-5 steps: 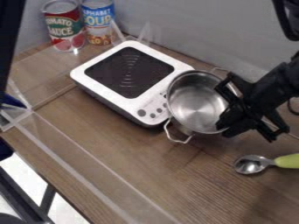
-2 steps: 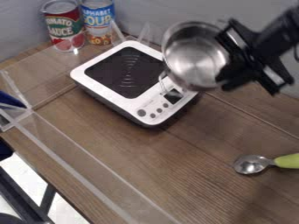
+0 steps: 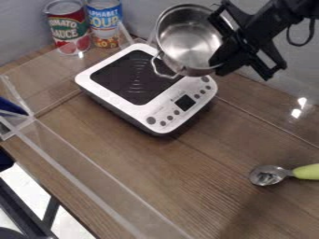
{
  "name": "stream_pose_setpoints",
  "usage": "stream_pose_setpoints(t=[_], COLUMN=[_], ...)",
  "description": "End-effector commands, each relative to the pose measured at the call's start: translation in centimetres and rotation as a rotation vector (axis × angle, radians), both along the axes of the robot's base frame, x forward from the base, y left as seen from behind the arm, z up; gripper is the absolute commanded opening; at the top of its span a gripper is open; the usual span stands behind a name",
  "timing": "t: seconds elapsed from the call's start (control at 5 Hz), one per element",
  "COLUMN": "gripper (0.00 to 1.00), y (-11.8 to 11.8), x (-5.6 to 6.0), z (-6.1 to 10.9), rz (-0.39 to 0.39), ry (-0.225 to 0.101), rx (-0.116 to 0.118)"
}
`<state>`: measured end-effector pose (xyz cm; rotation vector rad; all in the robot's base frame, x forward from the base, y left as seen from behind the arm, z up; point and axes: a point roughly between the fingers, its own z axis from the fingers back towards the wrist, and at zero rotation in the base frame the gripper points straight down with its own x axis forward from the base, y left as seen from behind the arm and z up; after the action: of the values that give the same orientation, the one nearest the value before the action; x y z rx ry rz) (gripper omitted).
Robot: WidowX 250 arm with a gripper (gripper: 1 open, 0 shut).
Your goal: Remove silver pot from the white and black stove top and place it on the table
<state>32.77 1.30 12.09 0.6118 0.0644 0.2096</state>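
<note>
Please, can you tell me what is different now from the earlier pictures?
The silver pot went up and toward the back wall, still held at its rim side by the black fingers. The stove, the spoon and the two cans stayed as they were.

Gray wall (image 3: 137, 11) behind; glare spots (image 3: 297, 113) at R.
</note>
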Motion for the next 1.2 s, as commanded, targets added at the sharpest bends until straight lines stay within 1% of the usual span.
stream_pose_setpoints(t=[0.0,0.2,0.4,0.6,0.8,1.0], gripper=[0.00,0.00,1.00,0.00,0.00,0.00], y=[0.5,0.3,-0.4,0.5,1.4,1.0], x=[-0.6,-1.7,-2.7,-2.8,-3.1,-3.3], z=[3.6,3.3,2.5,2.8,1.5,0.4], rz=[-0.030,-0.020,-0.028,-0.041,-0.027,0.009], ry=[-0.098,-0.102,-0.108,-0.144,-0.148,-0.141], rx=[0.002,0.006,0.018,0.042,0.037,0.035])
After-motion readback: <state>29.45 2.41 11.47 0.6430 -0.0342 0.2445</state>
